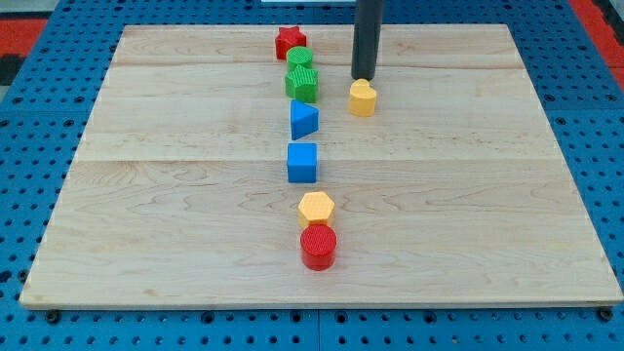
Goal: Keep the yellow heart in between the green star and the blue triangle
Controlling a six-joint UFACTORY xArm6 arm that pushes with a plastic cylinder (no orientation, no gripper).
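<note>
My tip (363, 77) rests at the yellow heart's (362, 97) 12 o'clock edge, touching or nearly so; the rod has no gripper and holds nothing. The heart sits at 3 o'clock of the green star (302, 84), well apart, and at about 2 o'clock of the blue triangle (303, 120). On the table (507, 195), a column runs toward 6 o'clock: red star (290, 42), green cylinder (299, 58), green star, blue triangle, blue cube (302, 163), yellow hexagon (316, 208), red cylinder (318, 247).
</note>
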